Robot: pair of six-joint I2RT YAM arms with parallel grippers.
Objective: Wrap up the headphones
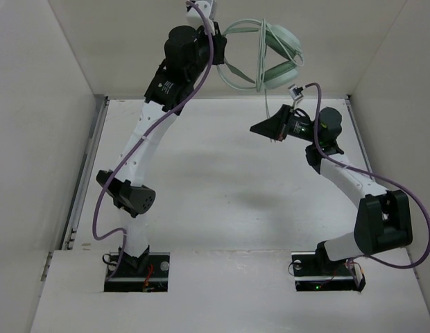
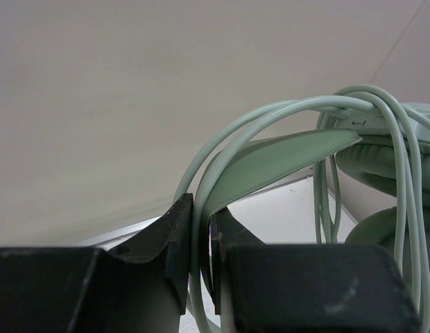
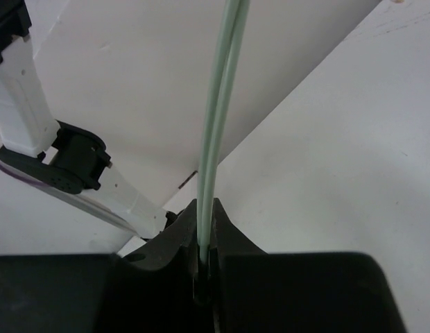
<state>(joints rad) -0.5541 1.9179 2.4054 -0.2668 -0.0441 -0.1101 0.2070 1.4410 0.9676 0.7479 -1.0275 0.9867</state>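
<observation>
headphones [image 2: 284,156] partly behind left gripper [image 2: 200,214]

We have passing room low over the bench [image 1: 222,198], but raised headphones [image 1: 279,68] and taut cable [image 3: 219,104] block the far middle.

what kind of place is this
Likely a robot lab test cell rather than a home: a white table boxed in by plain pale walls, two arms bolted at its edge, the left gripper and right gripper holding headphones.
</observation>
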